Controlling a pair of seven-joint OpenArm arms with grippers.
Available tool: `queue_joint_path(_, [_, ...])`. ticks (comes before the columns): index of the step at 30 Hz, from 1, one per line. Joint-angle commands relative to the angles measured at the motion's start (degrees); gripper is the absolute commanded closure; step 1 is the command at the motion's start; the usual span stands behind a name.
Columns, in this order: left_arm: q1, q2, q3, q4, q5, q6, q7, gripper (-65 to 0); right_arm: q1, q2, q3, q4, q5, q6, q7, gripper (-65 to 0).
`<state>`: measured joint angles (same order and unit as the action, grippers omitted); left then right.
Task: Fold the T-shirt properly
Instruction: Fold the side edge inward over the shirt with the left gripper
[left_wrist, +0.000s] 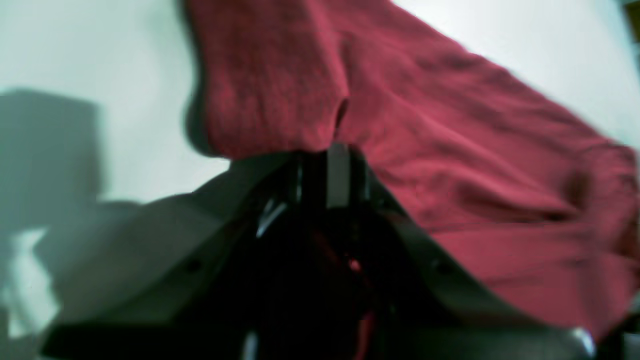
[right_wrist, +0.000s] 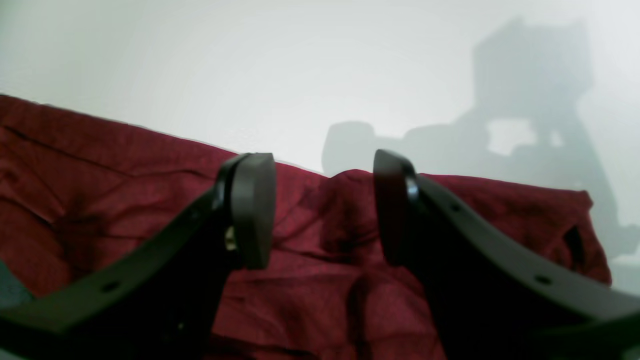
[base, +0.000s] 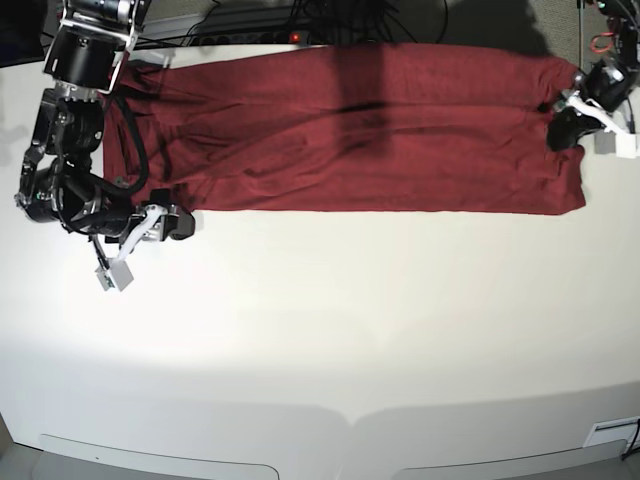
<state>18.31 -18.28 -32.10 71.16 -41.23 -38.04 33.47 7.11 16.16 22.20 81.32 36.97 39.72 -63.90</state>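
A: Where's the T-shirt (base: 360, 130)?
B: Spread in a long band across the far side of the white table (base: 330, 330), sleeves folded in.
A: And the left pincer (left_wrist: 337, 150)?
B: At the shirt's end; its wrist view is blurred, but the jaws look clenched on a pinch of cloth.
A: The right pincer (right_wrist: 325, 205)?
B: Released, jaws wide apart, over the shirt's other end near its edge.
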Motion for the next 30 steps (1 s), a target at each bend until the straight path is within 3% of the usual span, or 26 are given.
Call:
queue_joint_path(1, [0.46, -1.97, -0.35, 0.09, 3.89, 4.33, 0.20, 0.0, 1.14, 0.81, 0.28, 0.90, 0.94, 0.28, 1.18, -31.5])
queue_joint_path(3, [0.44, -3.96, -0.35, 0.09, 5.84, 6.69, -1.31, 0.0, 1.14, 0.81, 0.28, 0.90, 0.94, 0.28, 1.46, -31.5])
queue_joint_path(8, [0.44, -8.20, -0.35, 0.09, 4.57, 6.95, -3.30, 0.0, 1.11, 0.81, 0.28, 0.90, 0.94, 0.28, 1.97, -31.5])
queue_joint_path(12, [0.46, -10.64, -0.35, 0.17, -3.50, 8.52, 0.07, 0.0, 1.14, 0.81, 0.28, 0.90, 0.96, 0.28, 1.99, -31.5])
queue_joint_path(16, [1.36, -9.92, -0.33, 4.63, -16.50, 8.41, 5.92, 0.0, 1.11, 0.81, 0.28, 0.90, 0.94, 0.28, 2.05, -31.5])
queue_joint_path(18, [1.92, -7.67, -0.33, 9.29, -21.20, 8.24, 8.83, 0.0, 1.14, 0.81, 0.28, 0.90, 0.92, 0.28, 2.25, -31.5])
queue_joint_path(21, [2.69, -1.70, -0.33, 16.79, -21.84, 8.26, 11.58, 0.0, 1.14, 0.79, 0.28, 0.90, 0.94, 0.28, 2.51, -31.5])
queue_joint_path(27, [2.60, 12.52, 0.72, 25.40, -16.06, 8.26, 13.55, 0.0, 1.14, 0.79, 0.28, 0.90, 0.96, 0.28, 2.64, -31.5])
queue_joint_path(30, [2.38, 16.44, 4.83, 26.25, -13.77, 8.26, 13.29, 0.0, 1.14, 0.79, 0.28, 0.90, 0.94, 0.28, 2.95, -31.5])
